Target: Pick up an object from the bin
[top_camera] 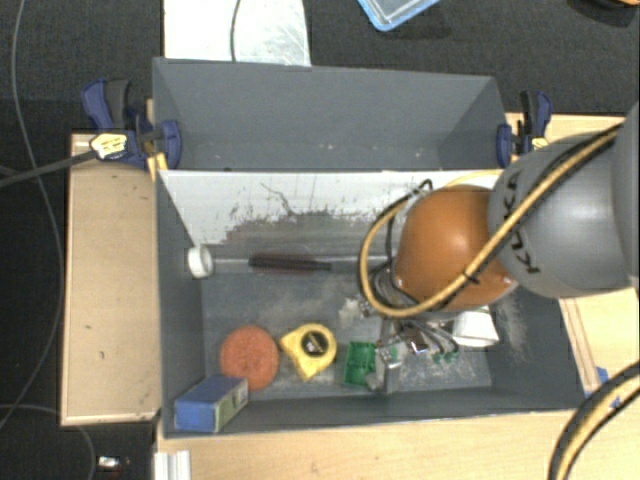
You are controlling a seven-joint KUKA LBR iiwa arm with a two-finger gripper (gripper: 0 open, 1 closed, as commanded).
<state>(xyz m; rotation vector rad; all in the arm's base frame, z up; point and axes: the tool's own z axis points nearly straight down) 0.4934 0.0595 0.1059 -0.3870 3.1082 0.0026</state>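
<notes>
Gripper [388, 366] sits low just beside a green thing [358, 363] at the bin's [330, 118] front; we cannot tell whether it is open or closed.

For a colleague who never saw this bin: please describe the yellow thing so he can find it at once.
Look in the grey bin, along its near wall. Between a brown round disc and a green thing lies the yellow thing. It alone is yellow, blocky, with a dark round centre.
</notes>
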